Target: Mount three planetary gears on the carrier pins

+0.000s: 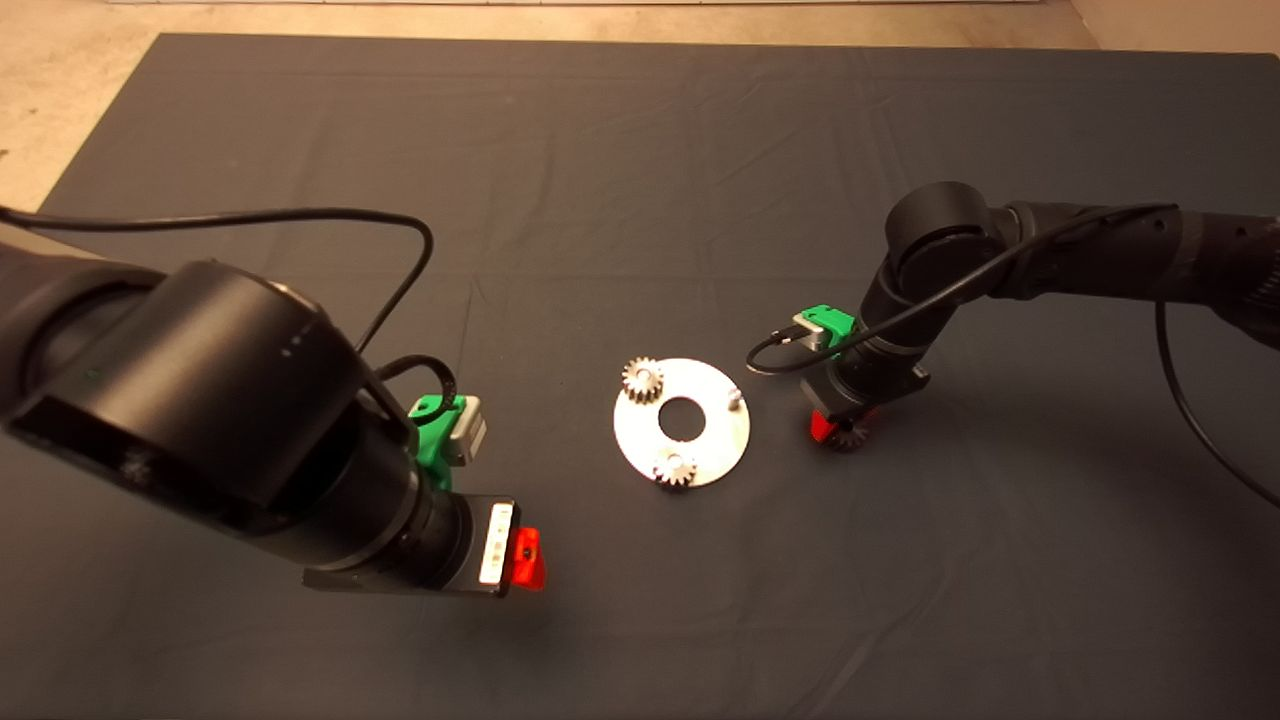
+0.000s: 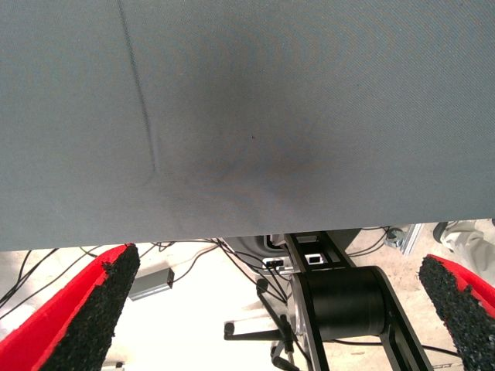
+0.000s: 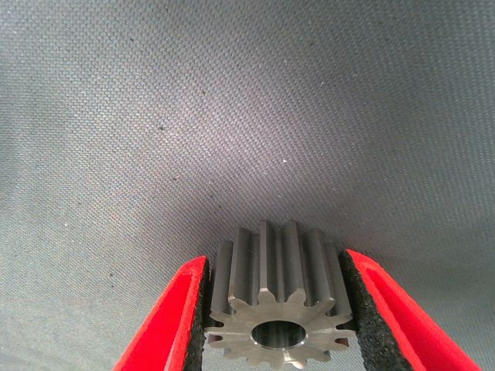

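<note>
The right gripper is clamping the darker gear between its two red fingers, the black pads pressing against the teeth on opposite sides. In the right wrist view the gear is sitting with its centre hole facing the camera and its toothed flank running away toward the mat. In the head view this gripper is hanging low over the mat just beside the silver plate, on the side nearest the bare pin, and the darker gear is peeking out under the red fingertips, apart from the plate's rim.

The silver plate is lying flat on the dark mat with its large centre hole showing. Two bright gears are already sitting on it: one bright gear at the plate's far-left edge and another bright gear at its near edge, both overhanging the rim slightly. The third pin is standing bare near the plate's right edge, on the side facing the right gripper.

The left gripper is hovering well apart from the plate, off its near-left side. In the left wrist view its fingers are standing wide apart with nothing between them, looking over the mat's edge at cables and the robot's base on the floor beyond.
</note>
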`<control>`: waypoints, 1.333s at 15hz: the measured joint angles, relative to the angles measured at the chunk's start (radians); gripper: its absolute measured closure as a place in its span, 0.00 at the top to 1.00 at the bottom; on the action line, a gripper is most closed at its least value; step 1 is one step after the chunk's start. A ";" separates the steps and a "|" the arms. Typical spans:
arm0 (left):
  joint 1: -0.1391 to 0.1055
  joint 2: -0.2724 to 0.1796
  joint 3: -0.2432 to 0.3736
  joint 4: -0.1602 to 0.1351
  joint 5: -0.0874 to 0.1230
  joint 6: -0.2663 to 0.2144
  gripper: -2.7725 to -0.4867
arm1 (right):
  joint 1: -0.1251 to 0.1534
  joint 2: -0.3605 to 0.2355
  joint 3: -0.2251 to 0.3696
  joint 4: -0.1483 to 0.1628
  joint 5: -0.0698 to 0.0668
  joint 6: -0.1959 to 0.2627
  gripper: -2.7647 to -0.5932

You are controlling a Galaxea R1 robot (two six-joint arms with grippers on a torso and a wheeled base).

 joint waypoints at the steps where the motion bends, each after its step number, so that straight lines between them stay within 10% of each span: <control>1: 0.000 0.000 0.000 0.000 0.000 -0.001 0.93 | 0.000 0.000 0.000 0.000 0.000 0.001 0.24; 10: 0.000 0.000 0.000 0.000 0.000 -0.008 0.93 | 0.005 0.020 0.000 -0.002 -0.012 0.003 0.22; 20: 0.000 0.000 0.010 0.000 0.000 -0.011 0.93 | 0.090 0.094 -0.004 0.000 -0.005 0.007 0.22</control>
